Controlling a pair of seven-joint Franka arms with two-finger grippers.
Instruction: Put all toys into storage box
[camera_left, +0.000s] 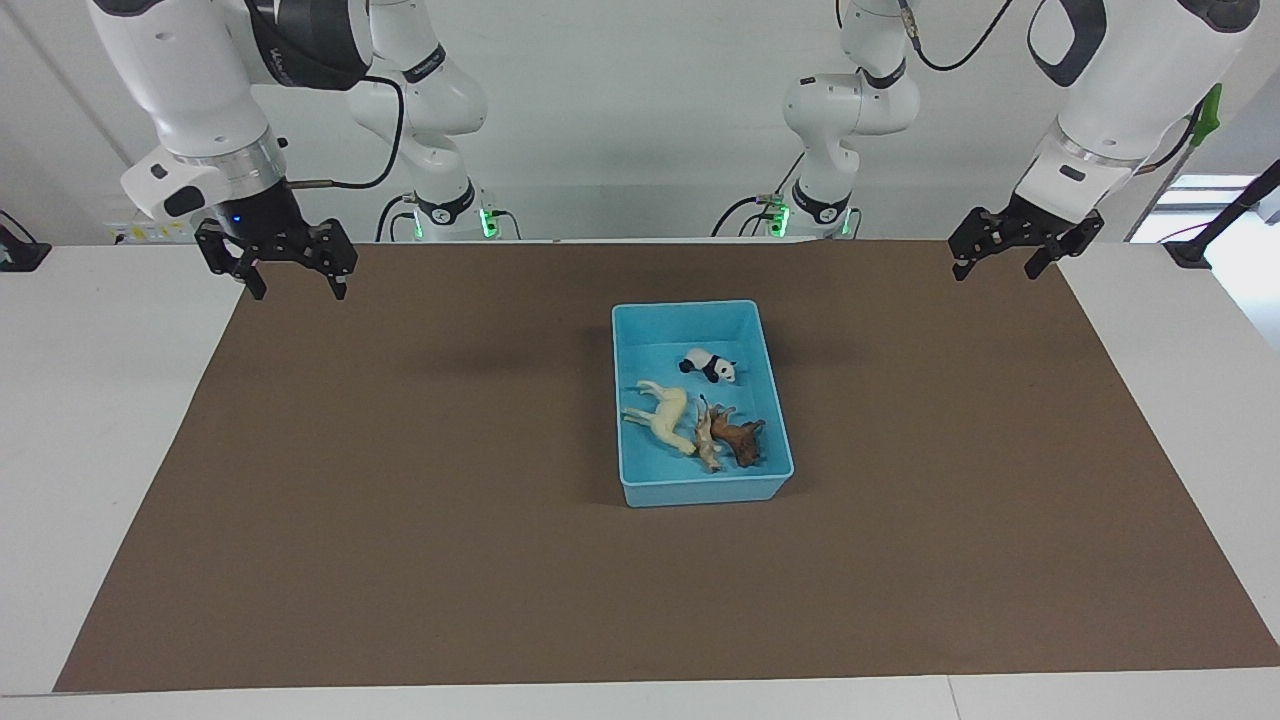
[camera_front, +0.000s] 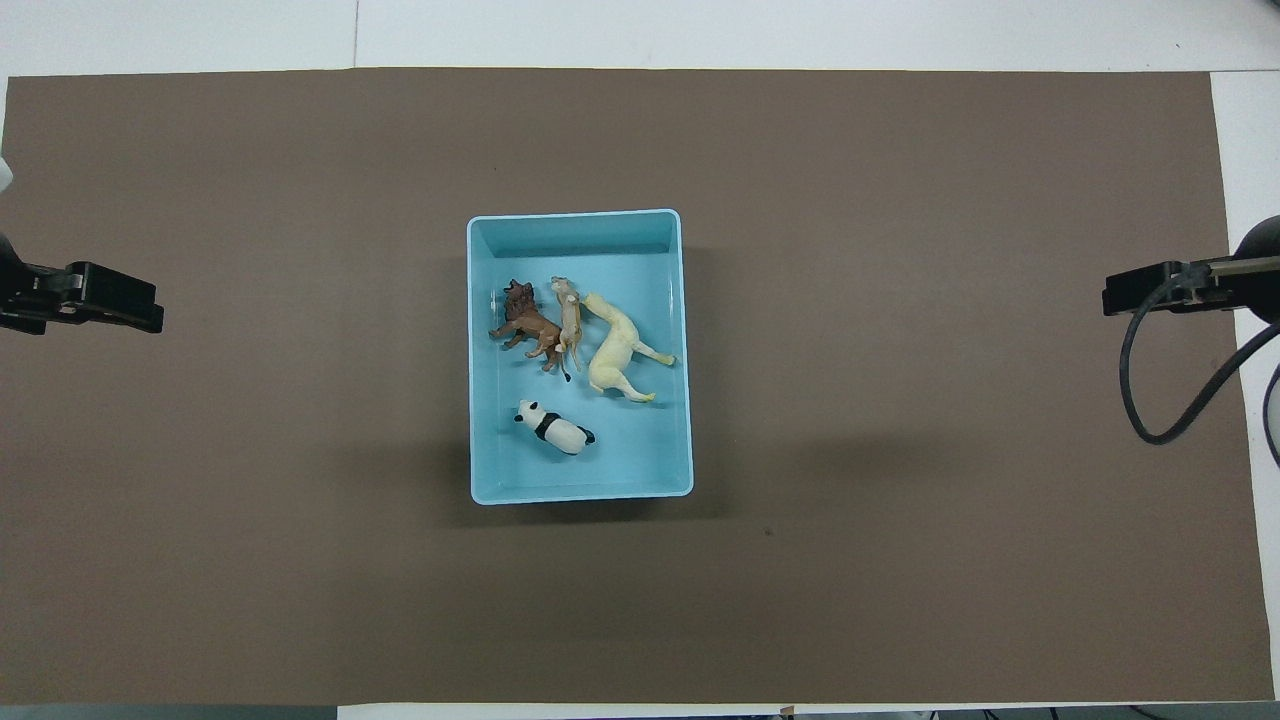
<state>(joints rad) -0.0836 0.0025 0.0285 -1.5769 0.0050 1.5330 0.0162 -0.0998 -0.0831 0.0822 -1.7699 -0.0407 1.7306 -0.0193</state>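
Overhead view: left gripper cut by the picture's edge, only dark tips showing, arm out of frame. Right gripper likewise, just tips and a cable loop inside the edge. Facing view: both arms' upper links run off the top. In the storage box, spotted cat lies pressed against the lion; where one's legs end and the other's begin, can't tell. Panda face too small to read.
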